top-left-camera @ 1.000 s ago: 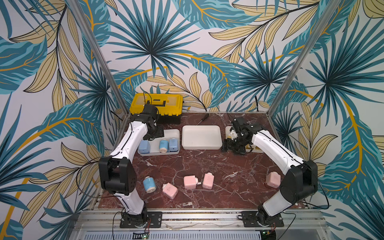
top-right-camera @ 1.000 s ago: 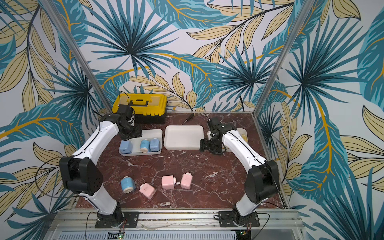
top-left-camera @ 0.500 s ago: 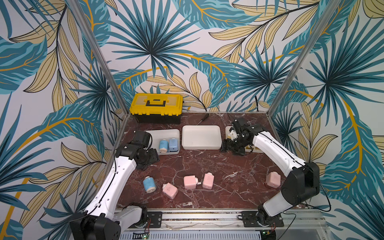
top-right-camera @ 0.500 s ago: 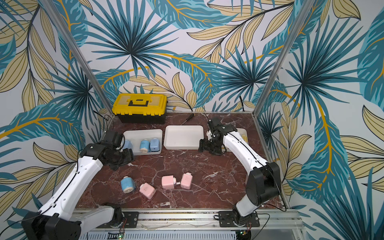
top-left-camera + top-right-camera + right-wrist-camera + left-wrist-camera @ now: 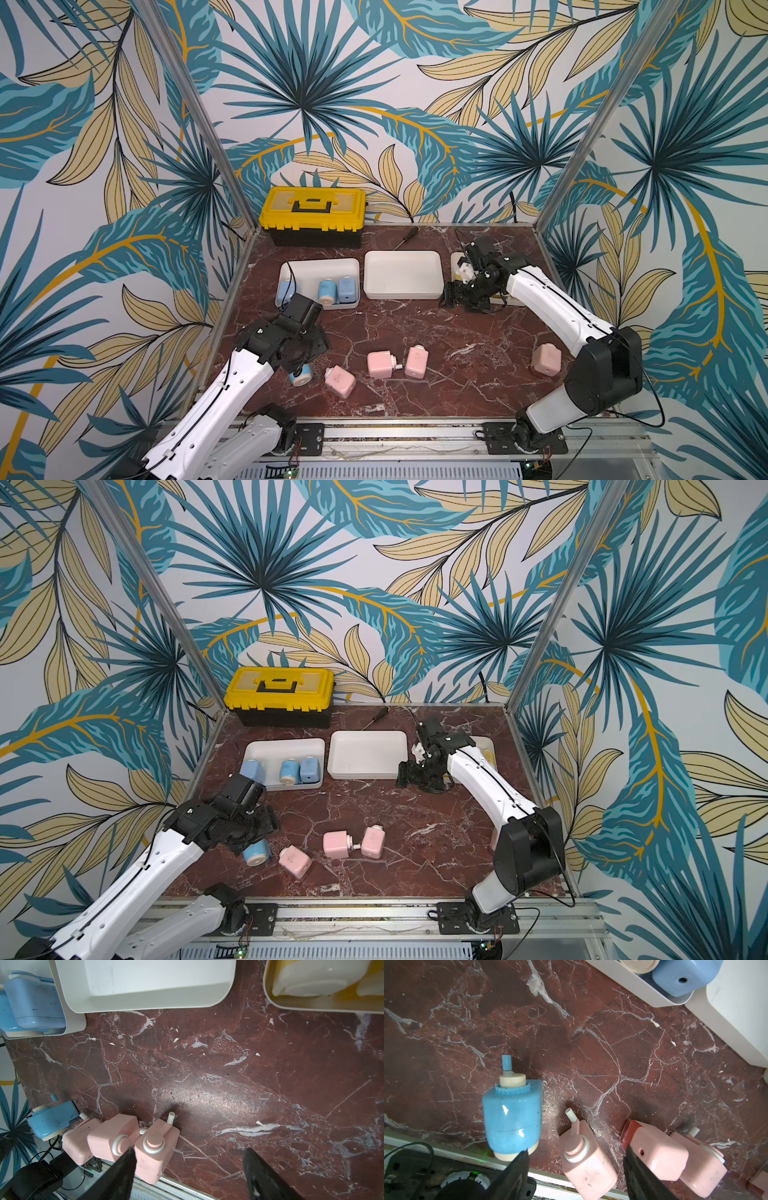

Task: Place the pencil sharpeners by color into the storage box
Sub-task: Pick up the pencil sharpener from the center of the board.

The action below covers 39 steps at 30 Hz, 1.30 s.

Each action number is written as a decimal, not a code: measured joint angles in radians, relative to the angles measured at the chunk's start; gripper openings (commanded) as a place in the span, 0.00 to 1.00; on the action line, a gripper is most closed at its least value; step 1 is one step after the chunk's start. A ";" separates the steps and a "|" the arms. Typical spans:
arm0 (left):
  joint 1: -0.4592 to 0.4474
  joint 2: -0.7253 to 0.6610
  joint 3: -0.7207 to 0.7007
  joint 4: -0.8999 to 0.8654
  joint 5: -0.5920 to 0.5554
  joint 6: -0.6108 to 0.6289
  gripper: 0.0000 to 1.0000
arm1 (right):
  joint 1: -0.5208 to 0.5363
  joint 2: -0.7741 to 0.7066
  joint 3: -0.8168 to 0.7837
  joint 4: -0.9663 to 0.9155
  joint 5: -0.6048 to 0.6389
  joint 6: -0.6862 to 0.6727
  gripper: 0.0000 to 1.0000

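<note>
Over the table both grippers [image 5: 574, 1169] [image 5: 189, 1169] gape, empty

My two arms over red marble, sorting sharpeners.

My left gripper [image 5: 309, 353] hangs over the loose blue sharpener [image 5: 301, 376], jaws apart and empty. Three blue ones lie in the left tray [image 5: 291, 266]; the middle tray [image 5: 402, 275] holds nothing. Three pink sharpeners [image 5: 380, 364] lie near the front, a fourth [image 5: 546, 360] by my right arm's base. My right gripper [image 5: 455, 296] hovers open beside the right tray [image 5: 455, 259].

Bright even light, marble glare, blurred fingers [image 5: 126, 1172]
</note>
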 measured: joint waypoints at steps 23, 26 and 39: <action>-0.114 -0.069 -0.143 -0.068 -0.159 -0.256 0.75 | 0.001 0.000 -0.032 0.027 -0.015 -0.014 0.82; -0.114 -0.044 -0.143 -0.068 -0.173 -0.250 0.75 | 0.001 0.000 -0.032 0.027 -0.015 -0.014 0.82; -0.006 0.029 -0.140 -0.079 -0.162 -0.112 0.75 | 0.001 0.000 -0.032 0.027 -0.014 -0.014 0.82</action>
